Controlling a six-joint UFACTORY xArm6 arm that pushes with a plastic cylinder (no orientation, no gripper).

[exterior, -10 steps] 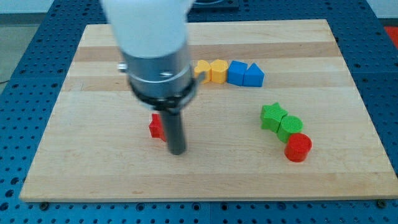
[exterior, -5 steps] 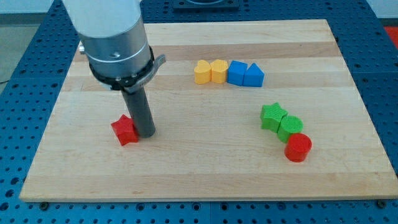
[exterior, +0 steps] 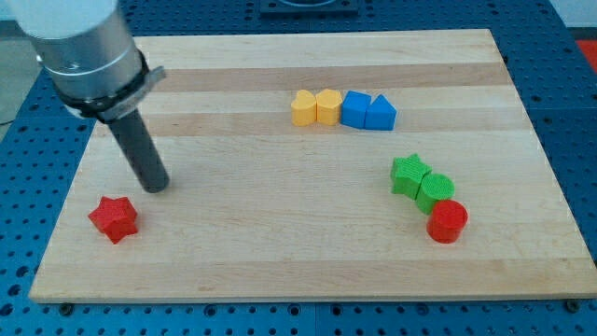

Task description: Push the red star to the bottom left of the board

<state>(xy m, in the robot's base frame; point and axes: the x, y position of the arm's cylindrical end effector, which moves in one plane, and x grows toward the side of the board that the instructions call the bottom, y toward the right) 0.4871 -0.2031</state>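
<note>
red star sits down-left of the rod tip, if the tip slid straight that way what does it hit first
My tip would likely meet the red star first. It lies just toward the view's bottom left, apart from the tip, with only bare board between them.

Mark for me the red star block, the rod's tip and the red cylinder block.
red star block [exterior: 114,218]: camera view, centre of its top face.
my tip [exterior: 155,187]: camera view, very end of the dark rod, up and right of the star, apart from it.
red cylinder block [exterior: 448,220]: camera view, its top face.
</note>
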